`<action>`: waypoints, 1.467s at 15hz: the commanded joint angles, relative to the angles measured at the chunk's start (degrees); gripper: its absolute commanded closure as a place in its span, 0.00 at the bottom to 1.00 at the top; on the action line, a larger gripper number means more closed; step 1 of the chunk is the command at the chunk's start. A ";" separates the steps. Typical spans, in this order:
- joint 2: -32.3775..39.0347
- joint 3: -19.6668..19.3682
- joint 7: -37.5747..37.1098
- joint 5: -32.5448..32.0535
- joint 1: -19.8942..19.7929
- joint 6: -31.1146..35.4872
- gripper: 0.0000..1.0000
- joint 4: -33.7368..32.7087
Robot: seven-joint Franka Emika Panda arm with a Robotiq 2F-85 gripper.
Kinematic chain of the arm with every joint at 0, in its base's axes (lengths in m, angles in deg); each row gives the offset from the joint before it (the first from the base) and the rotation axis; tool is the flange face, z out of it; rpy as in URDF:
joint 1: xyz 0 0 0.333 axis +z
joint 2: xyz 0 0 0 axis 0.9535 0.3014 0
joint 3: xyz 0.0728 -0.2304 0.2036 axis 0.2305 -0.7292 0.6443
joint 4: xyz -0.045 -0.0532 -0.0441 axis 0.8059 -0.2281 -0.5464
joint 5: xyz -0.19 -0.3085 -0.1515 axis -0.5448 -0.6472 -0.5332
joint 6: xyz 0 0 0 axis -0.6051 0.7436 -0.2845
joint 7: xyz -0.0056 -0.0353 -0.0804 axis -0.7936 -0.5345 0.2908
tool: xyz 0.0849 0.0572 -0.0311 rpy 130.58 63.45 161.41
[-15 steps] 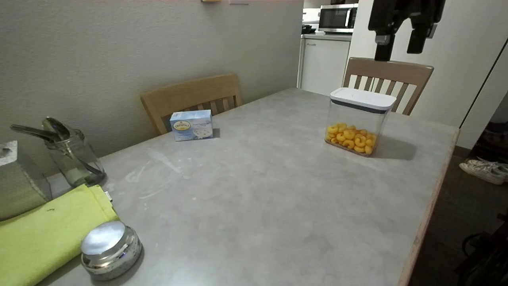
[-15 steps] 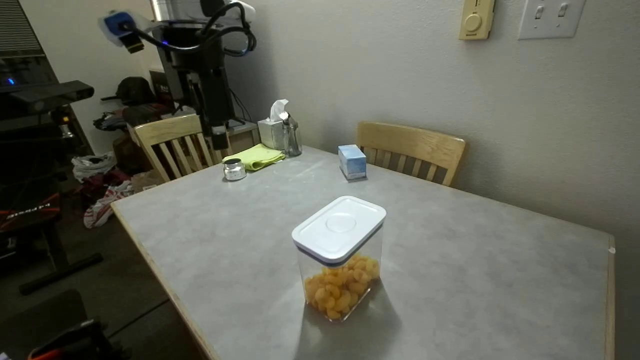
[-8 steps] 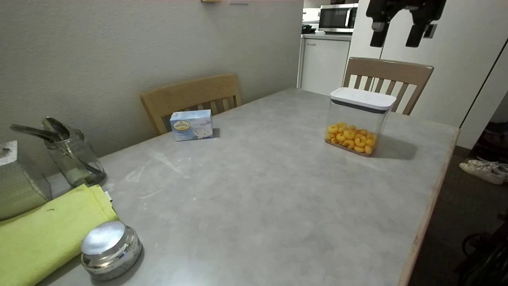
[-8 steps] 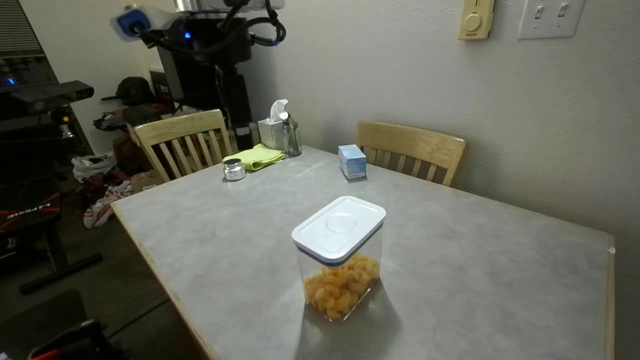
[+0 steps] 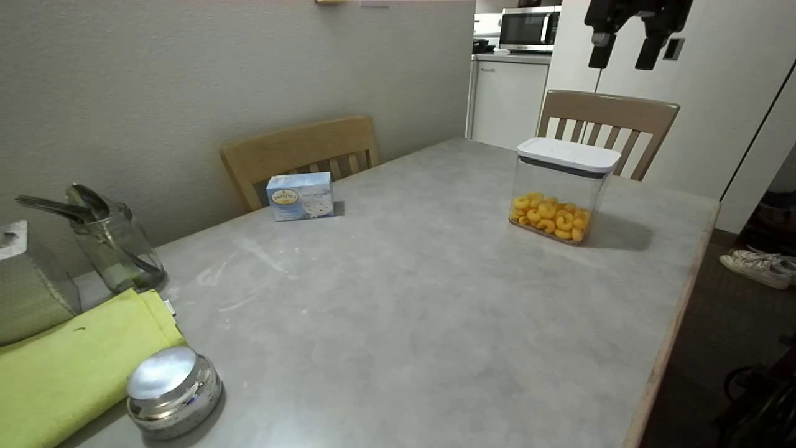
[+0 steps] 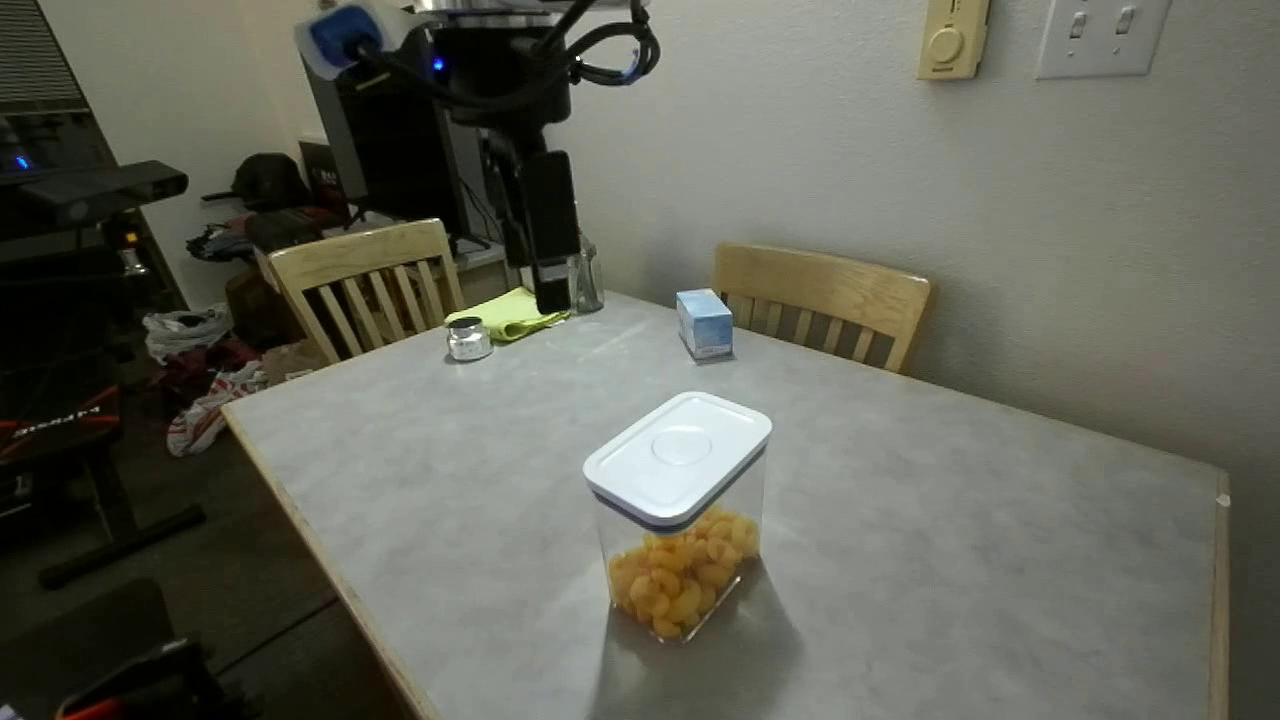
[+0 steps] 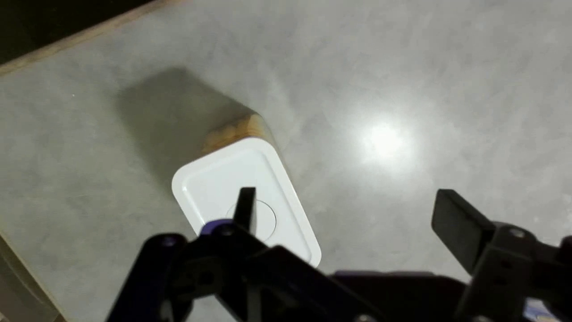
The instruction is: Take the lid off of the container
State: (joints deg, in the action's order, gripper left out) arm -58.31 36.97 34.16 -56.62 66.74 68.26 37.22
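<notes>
The lid [image 6: 682,450] is seated on the container [image 5: 553,183], which is stood upright near one end of the grey table [image 5: 404,323], and the gripper [image 5: 622,67] is held up in the air, higher than the lid and well apart from it. In the wrist view the lid gets partly blocked by one finger [image 7: 244,205], so it's seen off to that side instead of squarely between the two. The fingers are spread wide, fwiw.

Headcount on the table: one lid, one container, one blue-and-white box [image 5: 301,199], one squat silver jar [image 5: 174,398], one glass jar [image 5: 112,264], one folded yellow-green cloth [image 5: 87,361], and one pale box [image 5: 28,286] that's cut off at the side. Two chairs [image 6: 825,282] can be counted in each exterior view.

As for contents, the bottom part of the container is filled with yellow-orange curled pieces [image 5: 550,216] (macaroni-looking things, piled too tightly to be counted). Some cutlery [image 5: 88,200] is stuck in the glass jar, tilted out past the rim; how many bits can't really be told. The insides of the blue-and-white box and the silver jar are hidden.
</notes>
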 commanded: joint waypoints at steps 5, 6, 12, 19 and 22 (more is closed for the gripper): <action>0.82 0.17 2.93 -0.06 -0.72 -3.39 0.00 -1.65; 0.82 0.23 2.85 -0.06 -0.71 -3.39 0.00 -1.65; 3.58 -0.18 9.65 -3.86 -0.83 -1.42 0.00 -2.57; 9.76 -1.10 25.32 -4.59 -1.21 1.19 0.00 -6.70; 12.40 -1.19 30.38 -2.73 -1.89 6.66 0.00 -8.51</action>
State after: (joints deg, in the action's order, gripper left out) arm -49.38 35.66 59.22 -60.99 66.21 70.69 31.53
